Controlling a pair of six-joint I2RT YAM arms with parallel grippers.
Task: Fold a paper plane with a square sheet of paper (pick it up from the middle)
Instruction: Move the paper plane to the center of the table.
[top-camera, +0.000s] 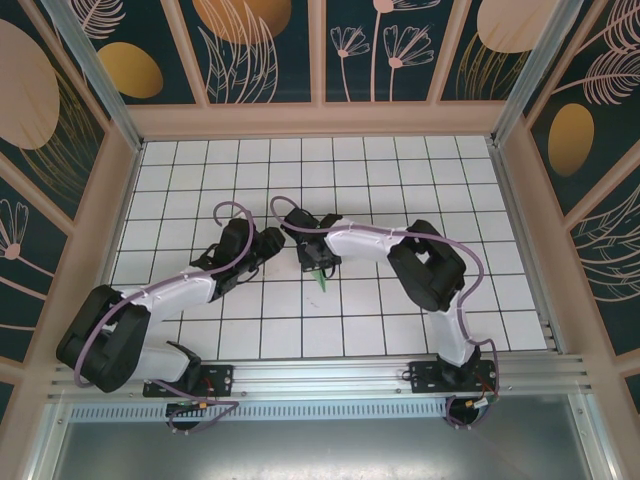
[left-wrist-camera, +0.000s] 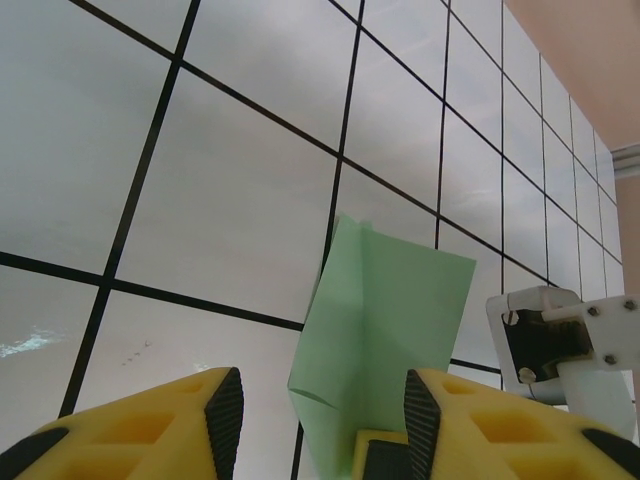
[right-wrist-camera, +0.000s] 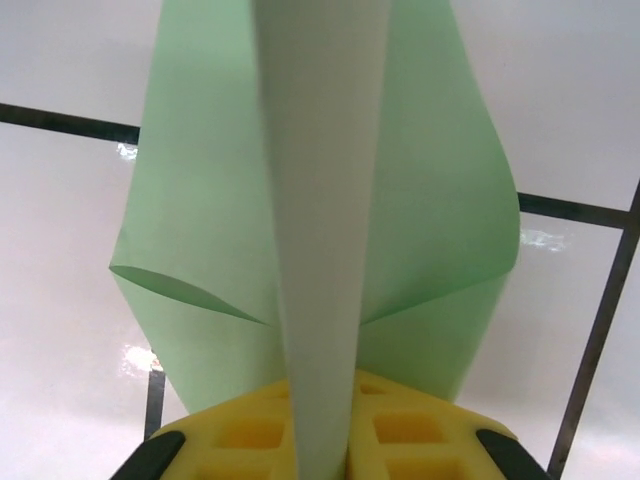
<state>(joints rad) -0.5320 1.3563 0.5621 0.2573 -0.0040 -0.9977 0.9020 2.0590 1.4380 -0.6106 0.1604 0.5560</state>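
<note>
The pale mint-green sheet of paper (right-wrist-camera: 190, 200) is folded, with a narrow middle ridge (right-wrist-camera: 320, 200) and a flap spreading to each side. My right gripper (right-wrist-camera: 322, 440) is shut on that ridge, its yellow fingers pinching it from both sides. From above, a green tip of the paper (top-camera: 325, 283) pokes out below the right gripper (top-camera: 318, 262) near the table's middle. My left gripper (left-wrist-camera: 323, 425) stands open just in front of the folded paper (left-wrist-camera: 385, 330), which is beyond its black pads (left-wrist-camera: 225, 420) without touching them. The left gripper (top-camera: 268, 245) sits just left of the right one.
The white gridded table (top-camera: 400, 180) is walled by a wooden frame with patterned panels (top-camera: 320, 120). Both arms meet near the centre, the right arm's elbow (top-camera: 430, 265) bulking to the right. A white part of the right gripper's body (left-wrist-camera: 560, 340) is close on the left wrist view's right.
</note>
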